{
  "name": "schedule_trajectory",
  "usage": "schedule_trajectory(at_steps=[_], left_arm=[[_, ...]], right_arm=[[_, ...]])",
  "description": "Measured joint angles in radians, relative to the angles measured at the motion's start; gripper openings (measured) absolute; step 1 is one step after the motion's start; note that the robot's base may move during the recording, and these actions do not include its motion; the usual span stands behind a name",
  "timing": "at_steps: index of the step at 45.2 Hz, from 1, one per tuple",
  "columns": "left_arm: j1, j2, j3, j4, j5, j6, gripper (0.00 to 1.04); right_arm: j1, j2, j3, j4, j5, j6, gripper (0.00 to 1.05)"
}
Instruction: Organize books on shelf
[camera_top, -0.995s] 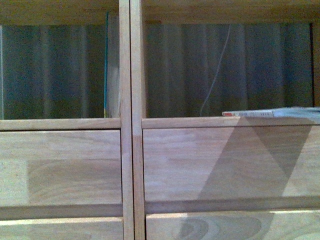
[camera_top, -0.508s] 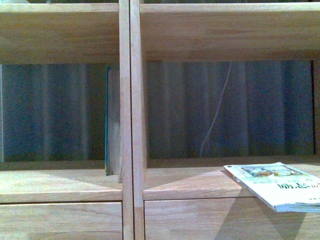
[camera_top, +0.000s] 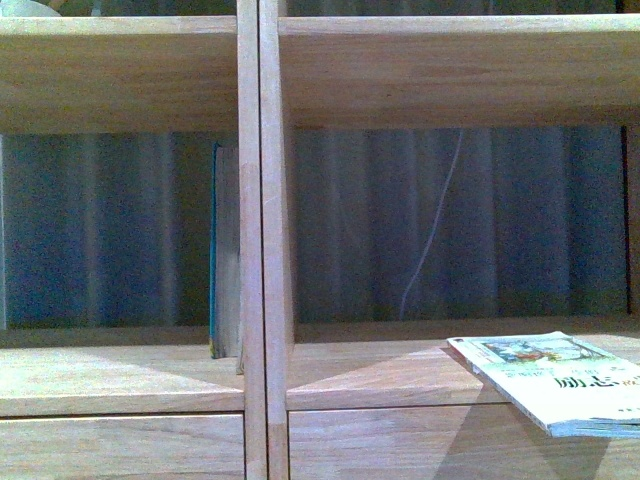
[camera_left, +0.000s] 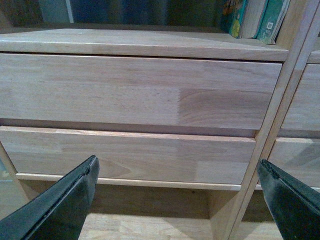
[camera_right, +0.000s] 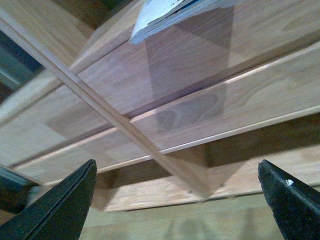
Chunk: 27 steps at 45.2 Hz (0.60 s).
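Note:
The light-wood shelf (camera_top: 262, 250) fills the front view. The teal-edged book (camera_top: 222, 255) stands upright against the centre divider in the left compartment. The white paperback (camera_top: 560, 380) lies flat in the right compartment, its corner overhanging the front edge. Neither gripper shows in the front view. My left gripper (camera_left: 177, 200) is open and empty, facing the drawer fronts (camera_left: 140, 90), with upright book spines (camera_left: 255, 17) above them. My right gripper (camera_right: 177, 200) is open and empty, low before the drawers (camera_right: 200, 60), under the overhanging paperback (camera_right: 165, 15).
A thin white cable (camera_top: 430, 230) hangs behind the right compartment against a dark ribbed backdrop. A wooden upper shelf board (camera_top: 450, 70) spans above both compartments. A gap and the floor (camera_right: 175, 220) show beneath the lowest drawers.
The front view has risen: the shelf compartments sit lower in the picture, the upper board has come into view, and the white paperback's cover now shows instead of only its edge.

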Motion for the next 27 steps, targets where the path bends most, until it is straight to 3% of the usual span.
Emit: schedule_trajectory(at_steps=[5, 10, 18, 27], left_arm=[[0.000, 0.000, 0.000, 0.000, 0.000, 0.000, 0.97], [0.000, 0.000, 0.000, 0.000, 0.000, 0.000, 0.97], [0.000, 0.000, 0.000, 0.000, 0.000, 0.000, 0.97], [0.000, 0.000, 0.000, 0.000, 0.000, 0.000, 0.97]], right_arm=[[-0.024, 0.212, 0.085, 0.098, -0.109, 0.235, 0.98], [-0.024, 0.421, 0.175, 0.200, -0.130, 0.430, 0.98], [0.003, 0.592, 0.277, 0.261, -0.089, 0.597, 0.98], [0.129, 0.732, 0.398, 0.335, 0.029, 0.709, 0.98]])
